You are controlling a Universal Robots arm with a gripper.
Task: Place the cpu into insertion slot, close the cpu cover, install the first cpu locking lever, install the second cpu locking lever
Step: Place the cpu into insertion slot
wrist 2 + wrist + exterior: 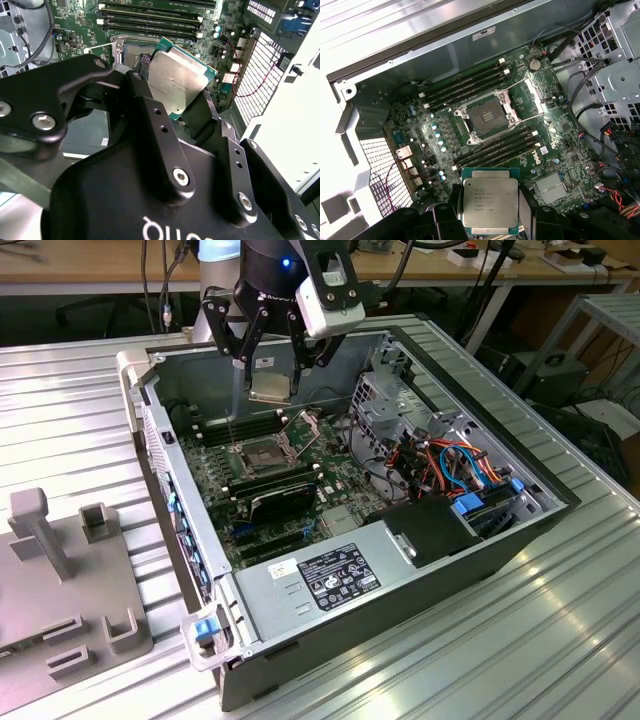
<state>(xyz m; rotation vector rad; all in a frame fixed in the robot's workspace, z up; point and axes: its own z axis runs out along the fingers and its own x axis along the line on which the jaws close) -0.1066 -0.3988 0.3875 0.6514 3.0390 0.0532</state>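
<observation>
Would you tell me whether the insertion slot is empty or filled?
Empty: the insertion slot shows a bare pin field, while the gripper holds the cpu apart from it.

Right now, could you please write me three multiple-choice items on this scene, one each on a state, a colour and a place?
1. The slot is: A empty; B holding a chip; C taped over.
2. The board around it is: A red; B green; C white.
3. The cpu is: A in the slot; B in the gripper, above the board; C lying on the board.
Key: 1 A, its pin field lies bare; 2 B, green shows all round it; 3 B, the gripper clamps it in mid-air.
</observation>
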